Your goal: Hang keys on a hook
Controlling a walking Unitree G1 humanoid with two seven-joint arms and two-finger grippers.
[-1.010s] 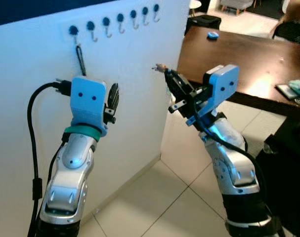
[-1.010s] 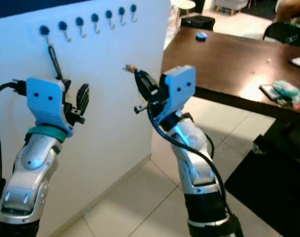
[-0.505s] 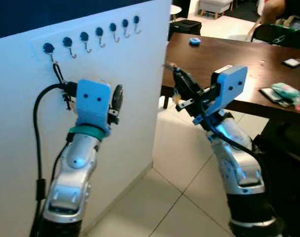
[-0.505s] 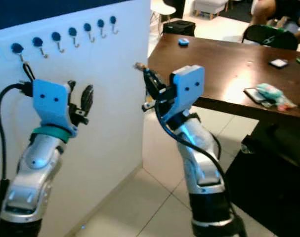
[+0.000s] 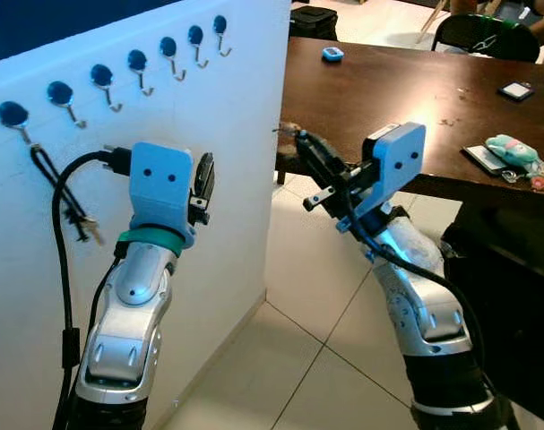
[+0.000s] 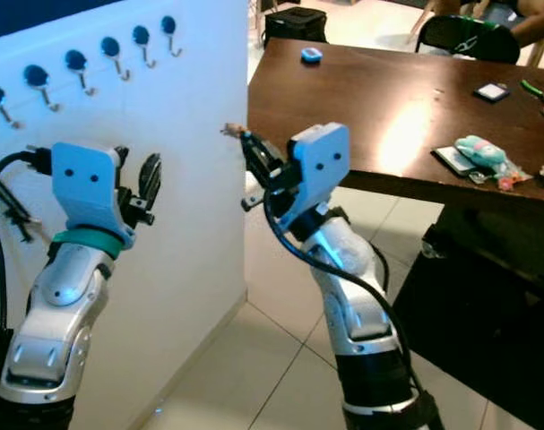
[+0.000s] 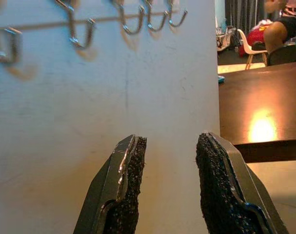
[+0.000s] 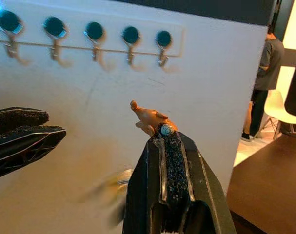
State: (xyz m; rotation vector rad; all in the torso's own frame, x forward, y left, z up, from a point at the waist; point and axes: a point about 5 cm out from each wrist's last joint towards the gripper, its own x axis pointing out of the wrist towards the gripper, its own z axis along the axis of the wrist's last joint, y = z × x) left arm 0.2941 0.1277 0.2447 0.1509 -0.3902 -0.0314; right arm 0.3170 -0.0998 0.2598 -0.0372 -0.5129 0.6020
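A row of metal hooks [image 5: 137,64] on dark round bases runs along the white wall [image 5: 245,125]. From the leftmost hook [image 5: 13,116] hangs a black loop with keys [image 5: 77,215] at its lower end. My right gripper [image 5: 298,140] is raised in front of the wall's end, apart from the hooks. It is shut on a small tan piece [image 8: 147,117] that sticks out past the fingertips. My left gripper [image 7: 169,142] is open and holds nothing. It points at the wall below the hooks [image 7: 79,34].
A dark brown table [image 5: 406,85] stands to the right of the wall, with a blue item [image 5: 332,54], a phone [image 5: 516,90] and a teal packet [image 5: 511,149] on it. A person sits at its far side [image 5: 487,27]. Light floor tiles [image 5: 298,358] lie below.
The whole picture has shifted, so the camera moved; the hooks and hung keys now sit further left. Both arms moved along with the camera, and the right gripper stays shut on the tan piece.
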